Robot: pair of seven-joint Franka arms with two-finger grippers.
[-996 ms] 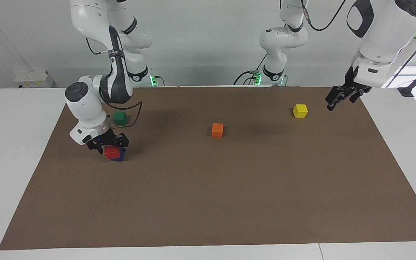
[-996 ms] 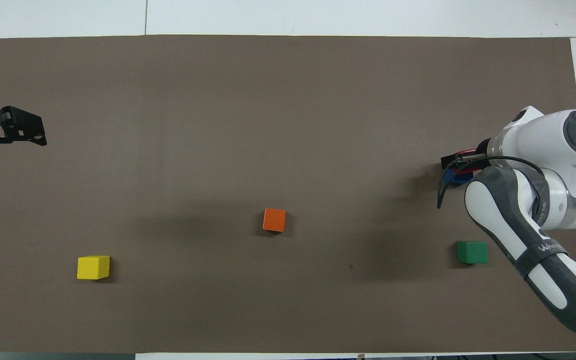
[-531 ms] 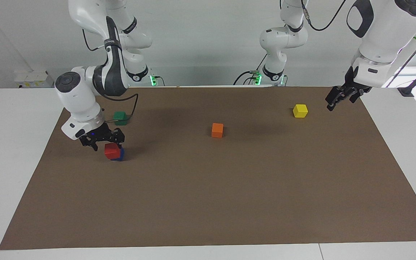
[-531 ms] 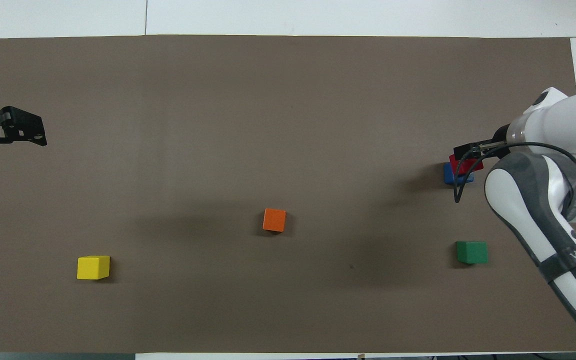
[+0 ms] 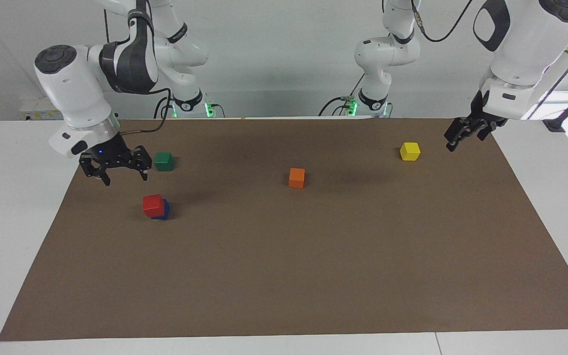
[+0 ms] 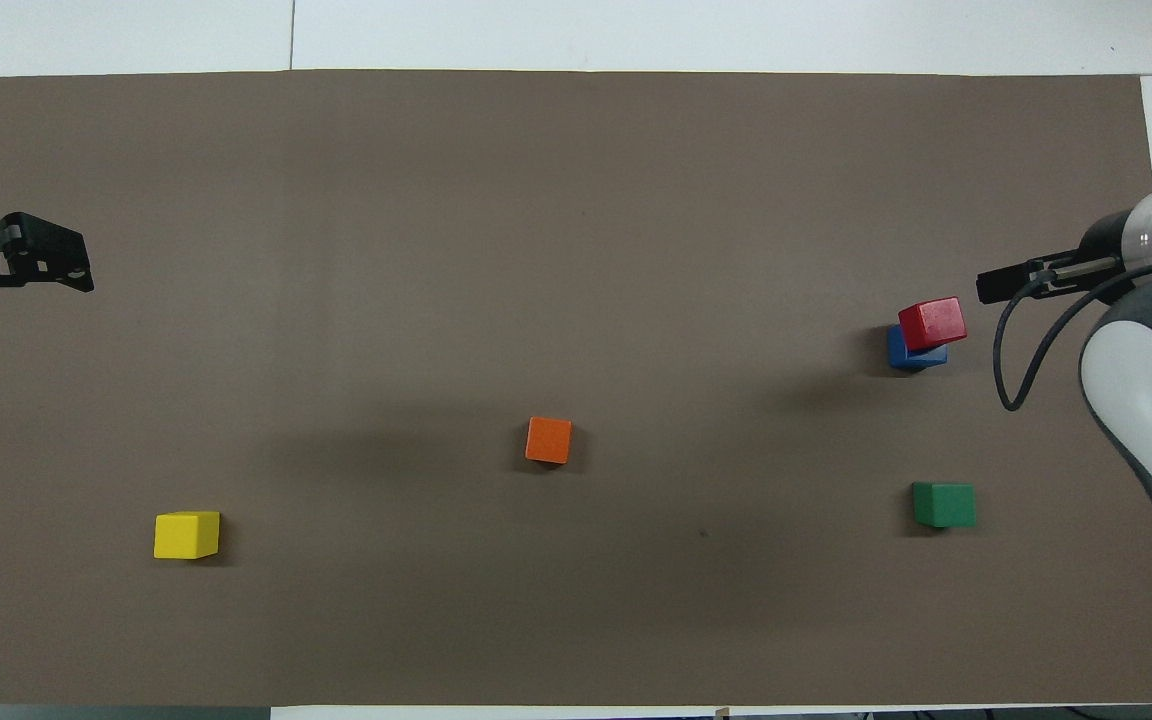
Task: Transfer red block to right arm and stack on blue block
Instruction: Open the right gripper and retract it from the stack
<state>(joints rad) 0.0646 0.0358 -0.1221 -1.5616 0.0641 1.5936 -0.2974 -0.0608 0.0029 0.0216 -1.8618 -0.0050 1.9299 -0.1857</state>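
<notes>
Brown mat: your right gripper has lifted clear — spread, empty; red block stays on blue block. Left gripper waits, spread.

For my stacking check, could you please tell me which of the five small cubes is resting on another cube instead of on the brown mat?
The small bright red cube: it sits on the deep blue cube; the others sit on the mat.

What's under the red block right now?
The red block sits on the blue block, offset rather than square. Only a strip of blue shows beside it; the rest, including the blue top, is covered.
</notes>
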